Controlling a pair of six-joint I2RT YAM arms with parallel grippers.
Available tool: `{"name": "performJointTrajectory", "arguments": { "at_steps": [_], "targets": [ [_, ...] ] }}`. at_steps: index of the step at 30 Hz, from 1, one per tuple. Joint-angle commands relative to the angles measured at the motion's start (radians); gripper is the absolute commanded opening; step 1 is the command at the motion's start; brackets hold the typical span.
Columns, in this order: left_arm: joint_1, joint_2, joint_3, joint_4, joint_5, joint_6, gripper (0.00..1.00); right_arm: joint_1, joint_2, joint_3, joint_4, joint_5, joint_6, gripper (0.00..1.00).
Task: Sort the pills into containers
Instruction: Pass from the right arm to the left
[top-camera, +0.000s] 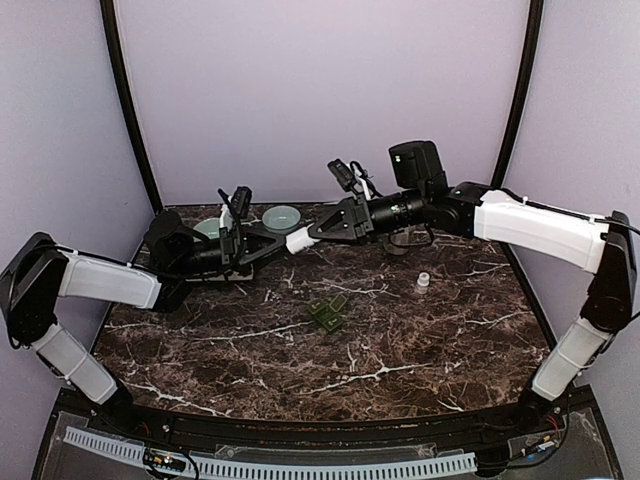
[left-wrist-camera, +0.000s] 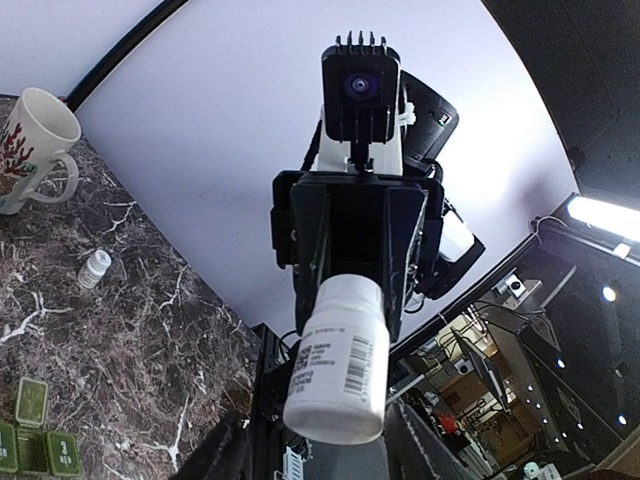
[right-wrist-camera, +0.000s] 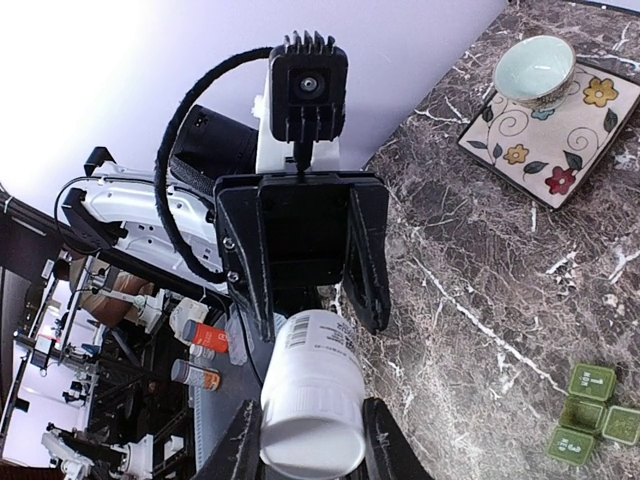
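A white pill bottle (top-camera: 299, 240) hangs level in the air between my two grippers at the back of the table. My right gripper (top-camera: 314, 233) is shut on its cap end, which shows close up in the right wrist view (right-wrist-camera: 312, 445). My left gripper (top-camera: 283, 241) is open around the bottle's base, with a gap beside one finger (right-wrist-camera: 366, 270). In the left wrist view the bottle's base (left-wrist-camera: 336, 400) points at the camera. The dark green pill box (top-camera: 327, 313) lies on the marble at mid table, and also shows in the left wrist view (left-wrist-camera: 30, 440) and the right wrist view (right-wrist-camera: 590, 410).
A small white vial (top-camera: 422, 282) stands right of centre. Two pale teal bowls (top-camera: 281, 216) sit at the back left, one (right-wrist-camera: 535, 68) on a flowered square plate (right-wrist-camera: 590, 140). A cream mug (left-wrist-camera: 35, 140) stands at the back right.
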Motion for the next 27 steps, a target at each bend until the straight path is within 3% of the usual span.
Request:
{"name": "performJointTrajectory", "arguments": {
  "at_steps": [1, 27],
  "targets": [
    [0.006, 0.018, 0.039, 0.104, 0.047, -0.058, 0.49, -0.01, 0.035, 0.005, 0.078, -0.042, 0.028, 0.0],
    [0.005, 0.037, 0.051, 0.132, 0.066, -0.085, 0.48, -0.017, 0.089, 0.017, 0.226, -0.073, 0.116, 0.0]
  ]
}}
